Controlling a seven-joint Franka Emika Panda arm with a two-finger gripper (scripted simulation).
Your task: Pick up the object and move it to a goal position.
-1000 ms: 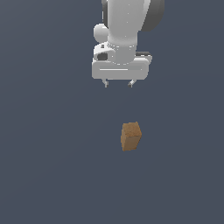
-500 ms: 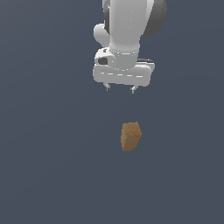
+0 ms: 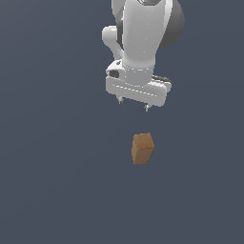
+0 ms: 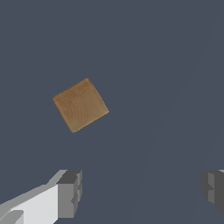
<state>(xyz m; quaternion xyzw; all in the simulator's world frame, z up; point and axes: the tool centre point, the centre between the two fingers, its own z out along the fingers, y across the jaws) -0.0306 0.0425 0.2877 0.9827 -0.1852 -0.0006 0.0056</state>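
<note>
In the exterior view the white arm hangs over a plain dark grey floor (image 3: 52, 181), its gripper (image 3: 133, 105) pointing down. Two short fingertips (image 3: 119, 100) poke out under the broad white body, set well apart from each other. The block (image 3: 142, 148), orange-brown like wood, stands on the floor below the fingers and clear of them, nearer the fingertip on the exterior view's right than the other one. Nothing sits between the fingers.

In the wrist view the gripper (image 4: 142, 188) shows its two grey fingers (image 4: 70, 192) spread wide, with bare floor (image 4: 175, 65) in the gap. The block (image 4: 80, 105) shows one grained, roughly square face, turned at an angle to the line between the fingers. It lies ahead of the fingers, outside the gap, closer to the finger backed by the white bar. How high the fingers hang above the block is hard to tell from this angle.
</note>
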